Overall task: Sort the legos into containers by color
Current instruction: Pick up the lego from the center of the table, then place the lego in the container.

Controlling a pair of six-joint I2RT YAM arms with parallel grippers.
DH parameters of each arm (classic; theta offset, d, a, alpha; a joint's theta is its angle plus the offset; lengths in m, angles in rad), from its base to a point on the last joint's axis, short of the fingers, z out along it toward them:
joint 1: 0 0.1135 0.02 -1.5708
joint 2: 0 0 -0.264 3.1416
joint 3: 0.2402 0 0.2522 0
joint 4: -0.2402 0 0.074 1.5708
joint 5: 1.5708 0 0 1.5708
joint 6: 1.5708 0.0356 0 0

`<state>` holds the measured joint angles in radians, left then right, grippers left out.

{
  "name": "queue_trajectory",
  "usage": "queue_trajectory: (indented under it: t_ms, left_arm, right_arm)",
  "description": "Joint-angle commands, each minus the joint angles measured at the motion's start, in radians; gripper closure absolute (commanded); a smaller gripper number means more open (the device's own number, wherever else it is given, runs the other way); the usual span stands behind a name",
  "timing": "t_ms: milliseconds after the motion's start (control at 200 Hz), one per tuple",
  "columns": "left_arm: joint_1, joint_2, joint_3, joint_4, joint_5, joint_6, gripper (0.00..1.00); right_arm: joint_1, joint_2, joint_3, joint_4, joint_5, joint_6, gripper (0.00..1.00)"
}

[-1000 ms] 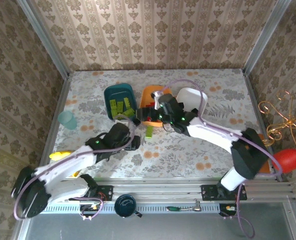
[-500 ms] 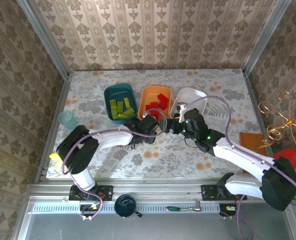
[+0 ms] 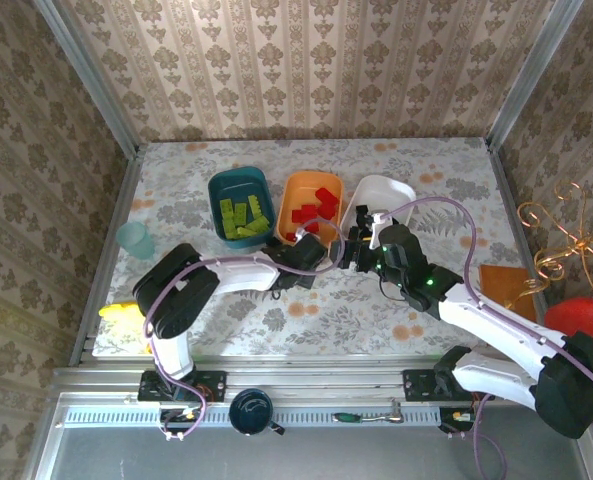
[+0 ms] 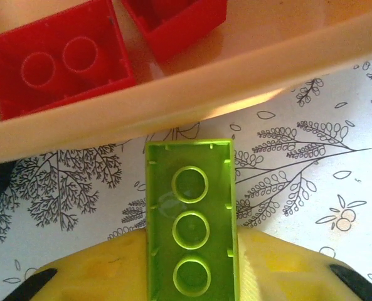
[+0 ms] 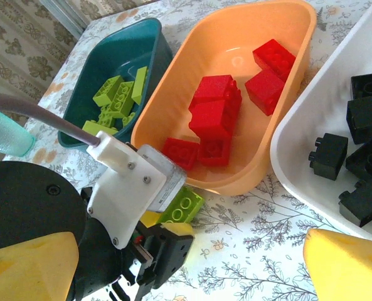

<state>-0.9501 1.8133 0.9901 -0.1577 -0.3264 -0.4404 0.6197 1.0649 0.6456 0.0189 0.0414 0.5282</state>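
Observation:
A lime green lego (image 4: 189, 188) lies underside up on the table just in front of the orange tub (image 4: 236, 81). My left gripper (image 4: 189, 257) is closing on it, its yellow pads (image 4: 98, 269) at both long sides. That brick (image 5: 184, 205) and the left gripper (image 3: 301, 262) also appear from the right wrist, and the gripper from above. My right gripper (image 3: 361, 250) hangs open over the table in front of the white tub (image 3: 384, 190), nothing between its fingertips (image 5: 345, 263). Lime legos (image 5: 113, 97) lie in the teal tub (image 5: 132, 44), red legos (image 5: 217, 106) in the orange tub (image 5: 236, 37), black legos (image 5: 361, 125) in the white tub (image 5: 305, 138).
A pale blue cup (image 3: 134, 240) stands at the left of the table and a yellow object (image 3: 116, 312) lies at its near-left edge. A dark round cup (image 3: 251, 410) sits on the front rail. Red and gold ornaments (image 3: 574, 318) hang off the right side.
My left arm swung in from the left to the front of the orange tub and its jaws began to close on the lime lego. My right gripper drew back from the orange tub toward the white one.

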Motion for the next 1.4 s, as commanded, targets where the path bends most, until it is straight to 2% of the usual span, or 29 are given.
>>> queue_trajectory:
  t_ms: [0,205,290,355,460,545,715,765,795,870,955,1135,1395]
  left_arm:
    - [-0.024,-0.067,-0.066,-0.04,-0.043,-0.025,0.68]
    - [-0.009,-0.339,-0.153,-0.056,-0.02,-0.07,0.7]
    - [0.05,-0.425,-0.149,-0.086,-0.013,-0.055,0.7]
    - [0.13,-0.452,-0.132,-0.105,0.014,-0.034,0.7]
    - [0.295,-0.427,-0.095,-0.085,0.122,-0.013,0.69]
    - [0.396,-0.364,-0.04,-0.066,0.189,0.001,0.69]
    - [0.486,-0.222,0.091,-0.065,0.243,0.014,0.67]
    - [0.487,-0.186,0.118,-0.067,0.252,0.014,0.62]
    - [0.52,-0.167,0.134,-0.072,0.256,0.014,0.55]
    - [0.53,-0.14,0.153,-0.08,0.265,0.01,0.39]
    - [0.53,-0.155,0.148,-0.076,0.276,0.007,0.31]
    - [0.499,-0.307,0.066,-0.062,0.292,-0.004,0.29]
    - [0.284,-0.58,-0.208,-0.025,0.235,-0.091,0.27]
  right_arm:
    - [0.002,-0.022,-0.006,0.041,-0.005,0.01,0.06]
    - [-0.003,-0.023,-0.031,0.054,-0.007,0.024,0.06]
    - [-0.004,-0.022,-0.041,0.055,-0.009,0.028,0.06]
    - [-0.005,-0.019,-0.047,0.057,-0.011,0.03,0.06]
    - [-0.005,-0.015,-0.055,0.058,-0.012,0.037,0.06]
    - [-0.006,-0.016,-0.054,0.053,-0.013,0.038,0.06]
    - [-0.006,-0.02,-0.053,0.038,-0.02,0.045,0.06]
    - [-0.006,-0.02,-0.057,0.038,-0.027,0.047,0.06]
    - [-0.006,-0.02,-0.059,0.036,-0.029,0.05,0.06]
    - [-0.006,-0.025,-0.064,0.031,-0.032,0.051,0.06]
    - [-0.006,-0.034,-0.069,0.022,-0.029,0.05,0.06]
    - [-0.006,-0.043,-0.07,0.016,-0.025,0.046,0.05]
    - [-0.008,-0.034,-0.09,0.033,-0.022,0.055,0.05]
